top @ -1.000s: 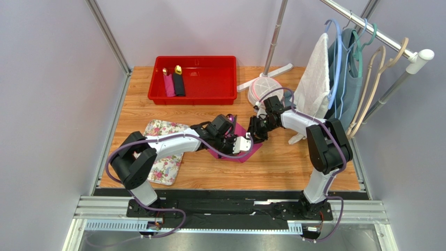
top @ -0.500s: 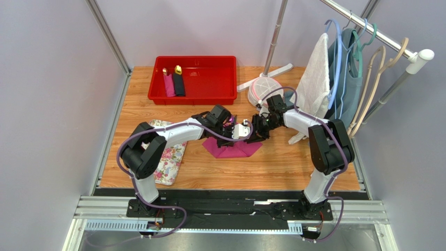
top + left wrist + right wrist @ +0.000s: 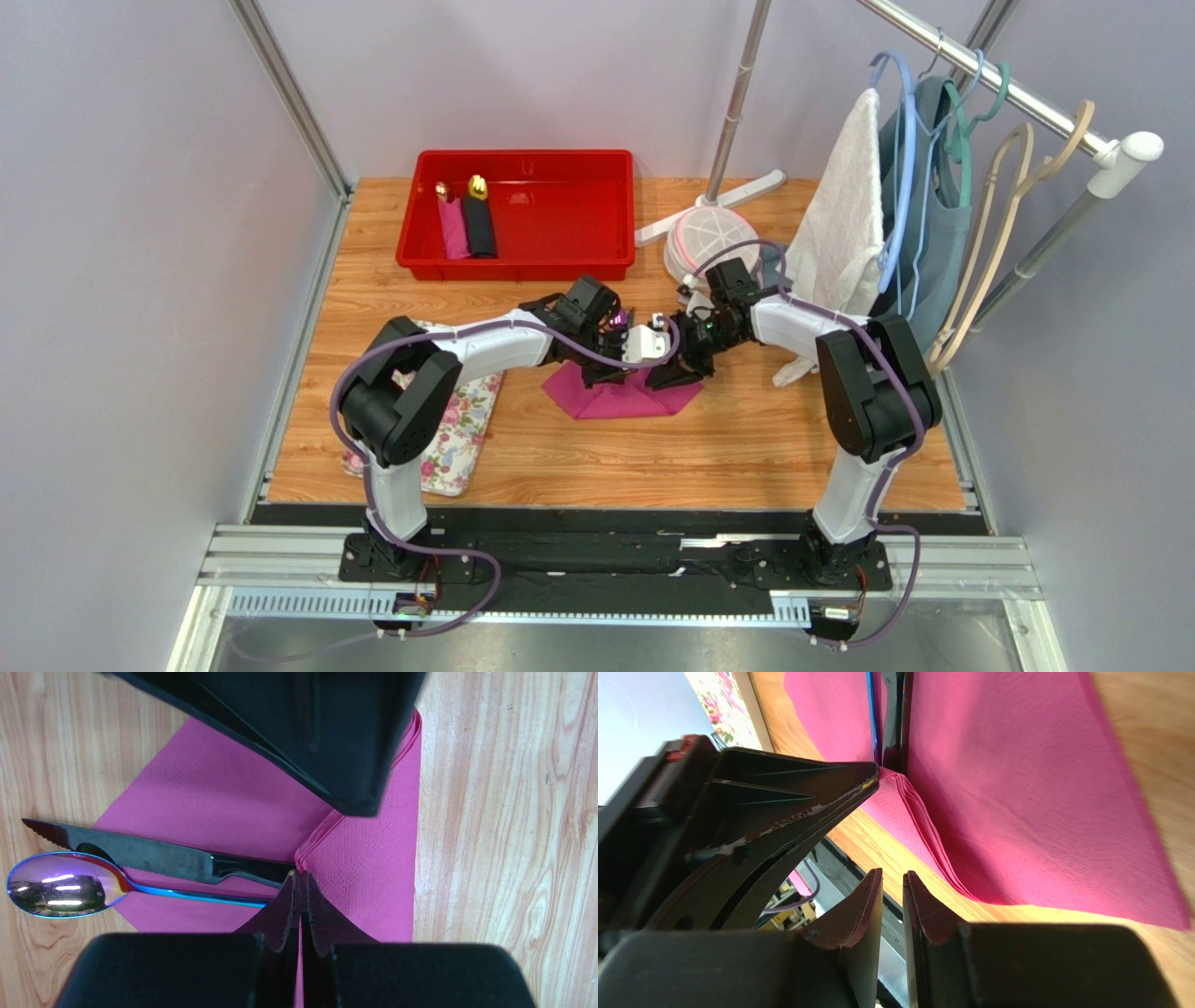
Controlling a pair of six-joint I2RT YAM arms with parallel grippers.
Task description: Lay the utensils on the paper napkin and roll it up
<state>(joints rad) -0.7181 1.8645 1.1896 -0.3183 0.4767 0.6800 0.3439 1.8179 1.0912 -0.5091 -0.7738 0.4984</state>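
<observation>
Centrally on the wooden counter (image 3: 786,448), the paper napkin (image 3: 617,398) is lying partly folded, about midway between the near and far edges and just right of a floral cloth (image 3: 456,420) that is sitting toward the left edge. The left claw (image 3: 302,882) is pressing its two fingers fully together on a raised corner of the magenta sheet. From the right wrist camera, the sheet's layered edges are seen rising to that claw's tip.

The right claw (image 3: 893,878) is hovering close beside it, above the napkin's far right part, its fingers standing only a narrow slit apart and holding nothing. The two claws are nearly meeting over the sheet.

The utensils (image 3: 175,861) are resting side by side across the napkin. The serrated knife (image 3: 126,850) is lying just beside the spoon (image 3: 60,892), and both heads are sticking out past the sheet's edge onto bare wood (the spoon's bowl is showing a purple-blue sheen). Their handles are running under the folded flap that the left claw is pinching, so the handle ends are hidden.

Toward the far left corner of the counter, a red bin (image 3: 561,210) is holding a pink roll (image 3: 452,227) and a black roll (image 3: 480,224), each with a gold head showing. Along the right edge, a clothes rack (image 3: 1010,84) is carrying hangers and a white towel (image 3: 842,210).
</observation>
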